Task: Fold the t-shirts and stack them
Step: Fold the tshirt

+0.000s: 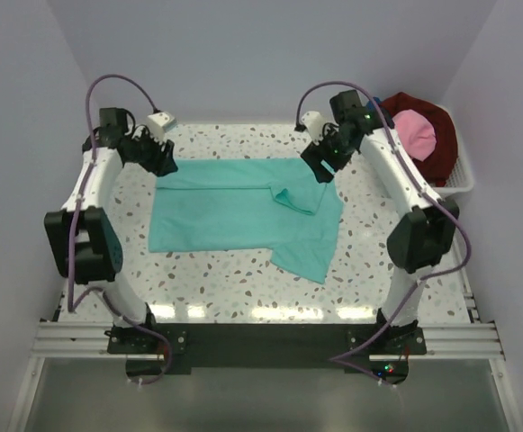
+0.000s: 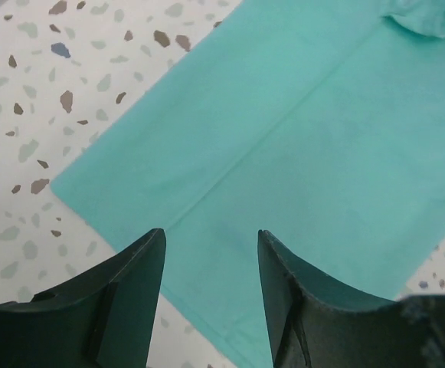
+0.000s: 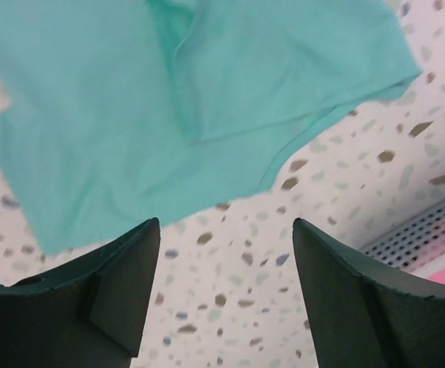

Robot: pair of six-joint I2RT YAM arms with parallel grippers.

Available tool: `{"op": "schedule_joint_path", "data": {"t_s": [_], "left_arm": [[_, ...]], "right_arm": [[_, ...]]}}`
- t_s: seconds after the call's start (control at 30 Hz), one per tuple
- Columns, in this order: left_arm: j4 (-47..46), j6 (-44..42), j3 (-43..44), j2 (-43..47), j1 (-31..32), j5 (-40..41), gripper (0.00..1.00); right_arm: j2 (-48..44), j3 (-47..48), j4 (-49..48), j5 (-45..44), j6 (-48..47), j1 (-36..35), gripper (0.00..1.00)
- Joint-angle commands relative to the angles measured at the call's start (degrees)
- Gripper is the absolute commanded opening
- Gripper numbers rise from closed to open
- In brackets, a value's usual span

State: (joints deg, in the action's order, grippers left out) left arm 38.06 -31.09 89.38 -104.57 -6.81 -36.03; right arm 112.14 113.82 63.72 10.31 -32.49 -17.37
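Observation:
A teal-green t-shirt (image 1: 243,216) lies spread on the speckled table, partly folded, with a sleeve flap turned over near its far right. It also shows in the left wrist view (image 2: 299,138) and the right wrist view (image 3: 168,100). My left gripper (image 1: 164,162) is open and empty above the shirt's far left corner. My right gripper (image 1: 322,167) is open and empty above the shirt's far right edge. A pink t-shirt (image 1: 416,131) and a dark red t-shirt (image 1: 432,121) lie piled in a white basket (image 1: 459,180). Something blue shows in the basket behind my right arm.
The basket stands at the far right of the table; its slatted rim (image 3: 421,230) shows in the right wrist view. The speckled tabletop (image 1: 243,283) runs to a metal rail at the near edge. Walls close the sides and back.

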Motion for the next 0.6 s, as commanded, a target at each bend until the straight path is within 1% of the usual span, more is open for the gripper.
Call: {"op": "schedule_joint_path", "data": {"t_s": [0.0,0.03,0.07,0.13,0.17,0.23,0.27,0.4,0.57], "left_arm": [[6.2,-9.8,-9.1,8.9,-1.8,-6.1,0.56],[6.1,-11.2,-11.2,12.3,-2.7,-7.1,0.57],[6.1,-12.0,-14.7,13.9,-3.0,-9.0,0.57],[6.0,-13.5,-17.4,17.9,-3.3,-9.9,0.56],[5.3,-13.6,-19.4,19.0,-3.4,-10.3,0.56],[5.3,-15.3,-21.1,21.9,-4.3,-11.8,0.56],[5.3,-15.8,-22.6,22.7,-4.6,-12.6,0.56],[5.7,-18.6,-25.2,24.9,-5.9,-12.8,0.56],[9.7,-22.8,-26.1,23.8,-6.8,-15.9,0.55]], "right_arm": [[-8.7,-11.1,9.1,4.6,-10.3,-1.2,0.72],[-10.1,-14.1,9.0,3.4,-12.1,-1.7,0.71],[-11.9,-20.2,7.5,2.8,-12.6,-3.4,0.69],[-16.2,-26.6,5.3,1.8,-12.7,-5.6,0.68],[-17.4,-32.6,3.9,1.5,-11.9,-8.2,0.66],[-19.7,-38.0,-1.0,1.3,-8.9,-10.7,0.64],[-20.0,-42.1,-4.2,-0.4,-7.9,-13.3,0.62],[-21.1,-46.8,-9.8,-3.2,-5.7,-15.9,0.57],[-22.0,-52.0,-14.6,-6.6,-8.9,-16.1,0.55]]}}
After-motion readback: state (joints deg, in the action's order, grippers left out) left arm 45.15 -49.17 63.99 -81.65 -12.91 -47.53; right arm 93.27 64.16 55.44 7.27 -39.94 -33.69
